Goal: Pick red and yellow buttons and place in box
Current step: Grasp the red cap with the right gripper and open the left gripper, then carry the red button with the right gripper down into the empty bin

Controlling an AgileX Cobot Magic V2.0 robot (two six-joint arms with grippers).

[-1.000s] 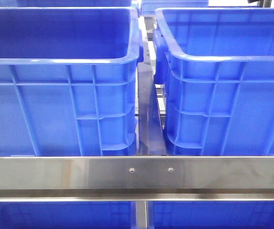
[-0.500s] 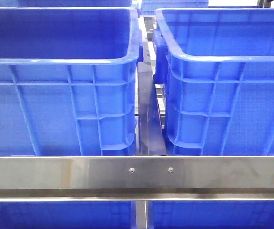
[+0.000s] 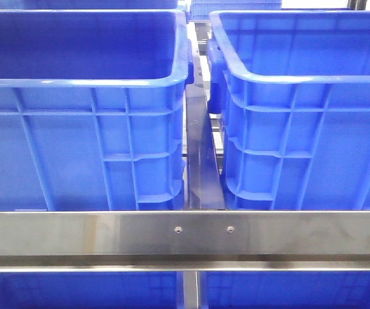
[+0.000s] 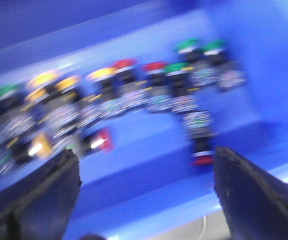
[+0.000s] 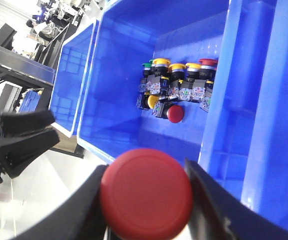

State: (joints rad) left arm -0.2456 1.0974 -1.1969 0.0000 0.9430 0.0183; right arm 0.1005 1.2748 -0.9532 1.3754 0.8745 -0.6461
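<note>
My right gripper is shut on a red button, its round cap filling the gap between the fingers, held high over the near rim of a blue crate. That crate holds several red, yellow and green buttons against its far wall. My left gripper is open and empty above another blue crate; the view is blurred. Rows of red, yellow and green buttons lie on its floor, one red button close to a fingertip. The front view shows no gripper and no button.
Two big blue crates stand side by side behind a steel rail, with a narrow gap between them. More blue crates show below the rail. A dark object sits beside the crate in the right wrist view.
</note>
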